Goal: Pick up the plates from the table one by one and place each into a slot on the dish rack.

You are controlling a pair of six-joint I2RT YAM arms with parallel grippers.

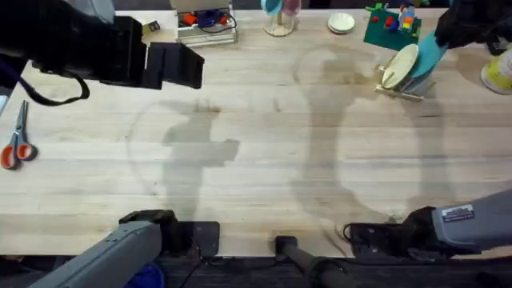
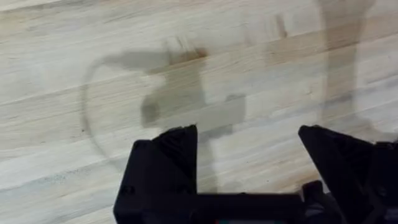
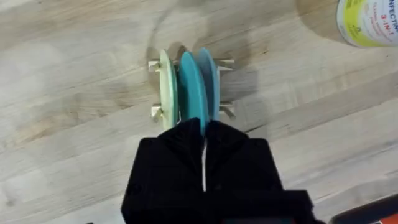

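The dish rack [image 1: 400, 90] stands at the far right of the table [image 1: 256, 160]. In the right wrist view, a cream plate and a pale blue plate stand on edge in the rack's [image 3: 225, 62] slots, with a bright cyan plate [image 3: 190, 84] held between them. My right gripper [image 3: 204, 126] is shut on the rim of the cyan plate. Overhead, the right gripper [image 1: 444, 36] is over the rack, with the cyan plate [image 1: 426, 58] leaning behind the cream plate [image 1: 399, 66]. My left gripper [image 2: 249, 134] is open over bare wood. Overhead, the left gripper [image 1: 174, 64] hangs high at the far left.
Orange-handled scissors [image 1: 16, 146] lie at the left edge. Along the back stand a wire basket [image 1: 206, 26], a cup [image 1: 278, 22], a small white dish [image 1: 341, 22] and a green toy board [image 1: 392, 28]. A white-and-yellow container [image 1: 500, 72] stands right of the rack.
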